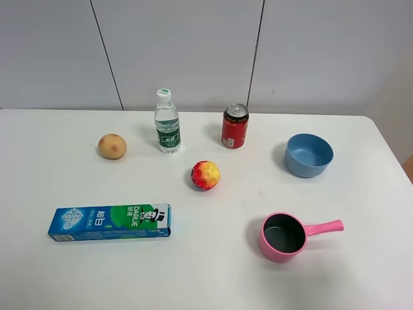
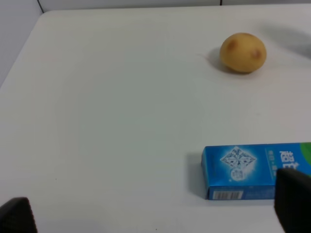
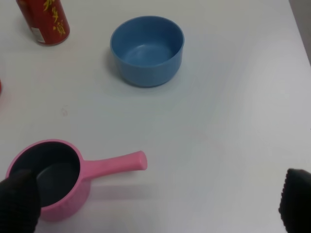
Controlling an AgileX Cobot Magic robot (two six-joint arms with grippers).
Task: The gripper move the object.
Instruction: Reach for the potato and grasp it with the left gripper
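Left tool (image 2: 154,209), right tool (image 3: 156,201) spread wide, blue bowl (image 3: 146,73), pink pot (image 3: 73,201) bare inside, tan fruit (image 2: 243,52) untouched

Left fingers (image 2: 293,200) are blocky and matte black; right fingers (image 3: 17,203) rounded, black.

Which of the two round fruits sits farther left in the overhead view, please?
The tan-brown fruit, left of the water bottle; the red-and-yellow fruit lies near the centre.

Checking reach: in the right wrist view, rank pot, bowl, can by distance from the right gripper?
From the right gripper:
1. Pot, right beside it.
2. Bowl, beyond the pot's handle.
3. Can, farthest, partly cut off by the frame.
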